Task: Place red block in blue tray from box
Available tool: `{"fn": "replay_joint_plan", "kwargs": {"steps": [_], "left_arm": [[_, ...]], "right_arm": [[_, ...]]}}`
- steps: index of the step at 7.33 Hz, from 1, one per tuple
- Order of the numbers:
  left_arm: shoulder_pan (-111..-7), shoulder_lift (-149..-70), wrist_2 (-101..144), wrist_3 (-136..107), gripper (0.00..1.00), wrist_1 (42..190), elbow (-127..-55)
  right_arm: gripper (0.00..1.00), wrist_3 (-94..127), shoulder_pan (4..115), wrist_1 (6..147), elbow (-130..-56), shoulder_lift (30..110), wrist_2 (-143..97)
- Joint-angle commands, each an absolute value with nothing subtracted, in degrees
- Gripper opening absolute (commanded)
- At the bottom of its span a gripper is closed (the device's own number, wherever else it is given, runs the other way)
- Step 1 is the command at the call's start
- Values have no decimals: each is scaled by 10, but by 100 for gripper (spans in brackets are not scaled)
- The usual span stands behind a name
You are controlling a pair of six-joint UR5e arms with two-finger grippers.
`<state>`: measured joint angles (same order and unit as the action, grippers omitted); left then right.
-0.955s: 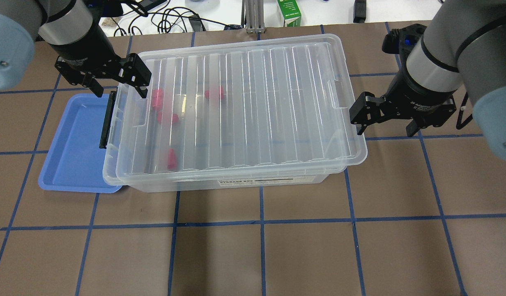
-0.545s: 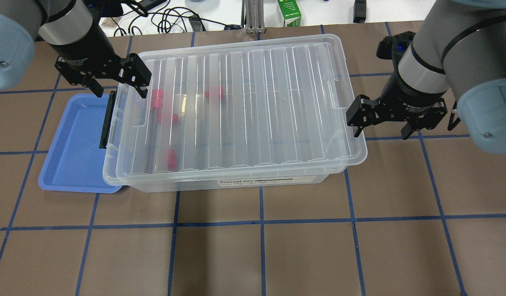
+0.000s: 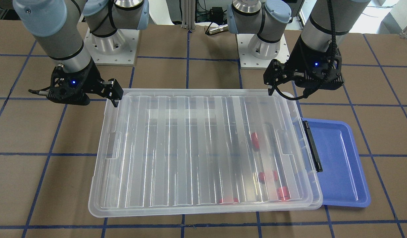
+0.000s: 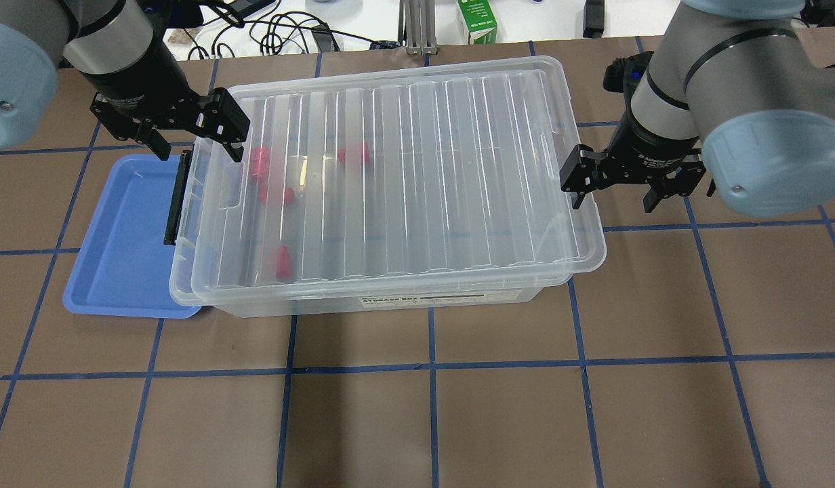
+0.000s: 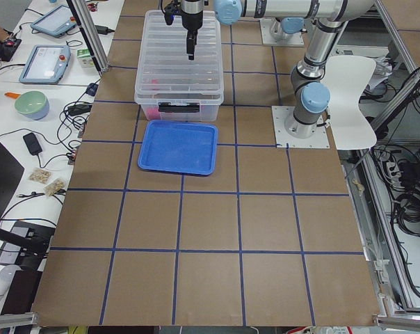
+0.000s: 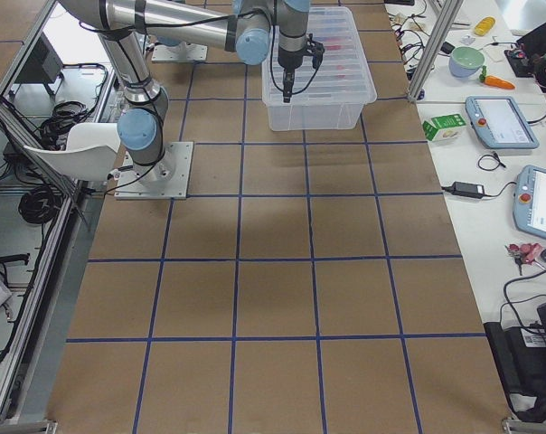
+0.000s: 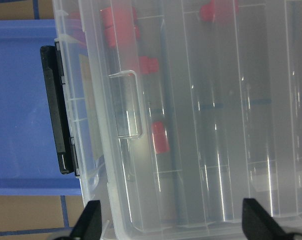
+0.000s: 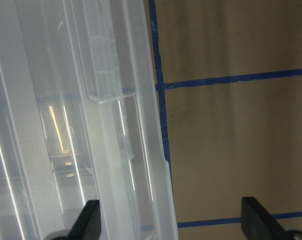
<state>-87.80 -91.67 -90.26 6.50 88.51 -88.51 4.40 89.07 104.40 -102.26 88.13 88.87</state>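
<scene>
Bright, even light from above, with only soft shadows.
White streaks of glare run along the ribs of the box lid, so the red blocks under it look pale and hazy. The tabletop is lit evenly. Both wrist views are a little soft, and in the right one the tabletop is dimmer, with faint dark bands.

Brown table (blue tape grid), clear box resting on it — blue tray just beside.
</scene>
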Motion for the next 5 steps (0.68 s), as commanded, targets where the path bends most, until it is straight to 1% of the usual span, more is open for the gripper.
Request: {"fn": "replay_joint_plan", "kwargs": {"steps": [1,5], "left_arm": [[-878,-917,-903,65,100,885,-886],[-878,-916,-903,65,100,885,-887]], "right_arm": [[100,47,890,1081,-1023,849,889],[100,35,877,1082,-1016,817,889]]}}
